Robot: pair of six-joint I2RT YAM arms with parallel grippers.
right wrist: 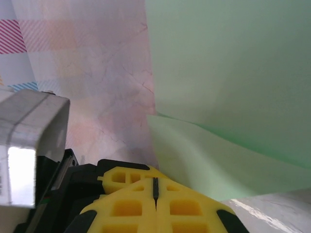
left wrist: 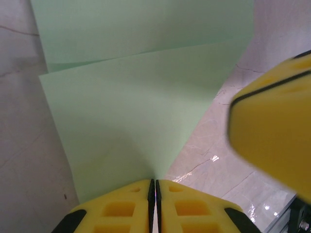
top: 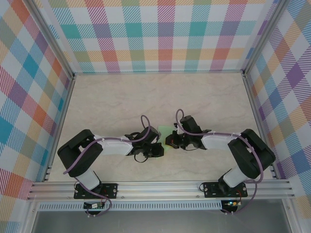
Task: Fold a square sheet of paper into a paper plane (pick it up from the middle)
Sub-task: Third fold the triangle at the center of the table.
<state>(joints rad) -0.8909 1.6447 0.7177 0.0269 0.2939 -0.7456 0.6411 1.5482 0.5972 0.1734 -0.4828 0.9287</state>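
Note:
The square sheet of paper [top: 164,130] is pale green and lies folded on the marble table top between the two arms. A paper plane is out of view. In the left wrist view a flap of the sheet [left wrist: 131,116] narrows to a point that runs into my left gripper [left wrist: 155,182], whose yellow jaws are nearly shut on it. My right gripper [right wrist: 155,183] is shut, a little apart from the left one, and the sheet's lower flap [right wrist: 209,160] passes just beside its right finger. From above, both grippers [top: 165,141] are close but apart, with green paper showing between them.
Checked walls enclose the table [top: 112,102] on three sides, with aluminium rails along the edges. A blurred yellow finger of the right gripper [left wrist: 277,136] stands close at the right of the left wrist view, over bare table.

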